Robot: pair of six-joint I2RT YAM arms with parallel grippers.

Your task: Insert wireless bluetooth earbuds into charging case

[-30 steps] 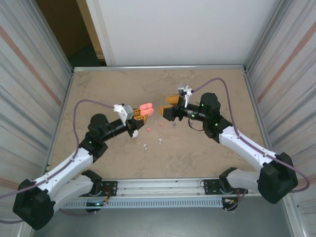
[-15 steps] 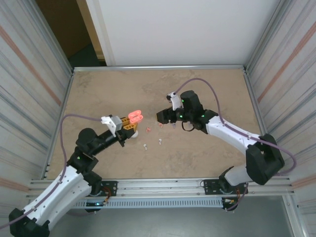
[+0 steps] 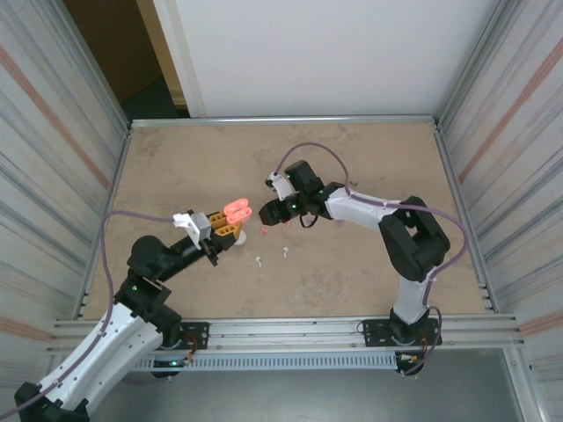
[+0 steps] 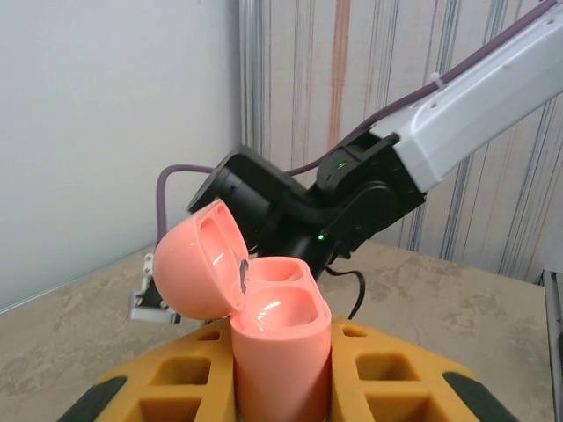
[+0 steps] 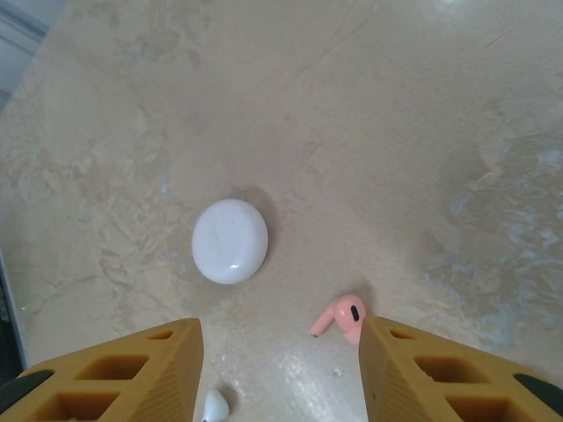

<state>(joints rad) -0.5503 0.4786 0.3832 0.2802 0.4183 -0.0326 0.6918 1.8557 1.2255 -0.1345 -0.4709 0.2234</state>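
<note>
The right gripper, jaws spread, hangs over the pink earbud at the frame's lower middle. Center on it first, I think, then pinch softly. The left gripper pinches the open pink case.

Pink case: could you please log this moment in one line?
left end effector: shut on pink case, lid open | right end effector: open, over pink earbud | white case: closed on table

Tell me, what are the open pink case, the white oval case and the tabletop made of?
Pink case: smooth glossy plastic, judging by the bright highlights inside its cups. White case: probably the same, with a small glint on its rounded shell. Tabletop: mottled beige stone look with a soft sheen; whether it is real stone or laminate, I cannot tell.
</note>
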